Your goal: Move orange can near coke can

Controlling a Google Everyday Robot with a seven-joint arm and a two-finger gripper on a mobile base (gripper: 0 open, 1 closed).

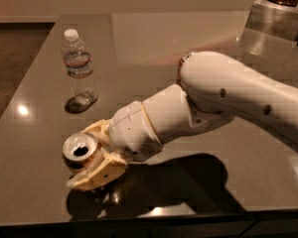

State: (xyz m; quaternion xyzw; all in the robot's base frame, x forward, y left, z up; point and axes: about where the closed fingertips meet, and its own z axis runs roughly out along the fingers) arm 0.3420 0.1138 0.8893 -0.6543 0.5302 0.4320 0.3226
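The orange can (80,151) has a dull bronze body and an opened silver top. It sits between the cream fingers of my gripper (82,158) near the table's front left. The gripper is shut on it, with one finger (96,129) behind the can and the other (95,174) in front of it, hiding most of the body. The can leans with its top towards the camera, and a dark shadow lies under it. The white arm (223,100) reaches in from the right. The coke can is mostly hidden behind the arm.
A clear water bottle (79,68) with a white cap stands upright at the back left, behind the gripper. A metal container (270,26) holding brown contents stands at the back right corner. The table's front edge (139,221) runs just below the gripper.
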